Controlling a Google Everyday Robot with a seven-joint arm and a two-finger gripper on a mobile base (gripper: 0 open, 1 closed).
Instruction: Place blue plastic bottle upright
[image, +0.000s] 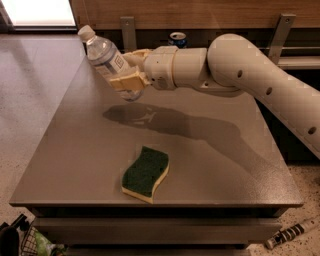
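Items counted, by kind:

- desk (225, 165): one.
- blue plastic bottle (102, 52): one, tilted, in the air over the far left of the desk.
- arm (240, 70): one, entering from the right.
- gripper (126, 69): one, above the far left of the desk, its two fingers (129, 82) clamped around the bottle.
- sponge (146, 174): one, green on yellow, lying by the near edge.
- soda can (177, 39): one, beyond the far edge.
- metal brackets on the far wall: two, the left bracket (128, 31) and the right bracket (277, 30).
- striped rod (291, 233): one, on the floor, near right.
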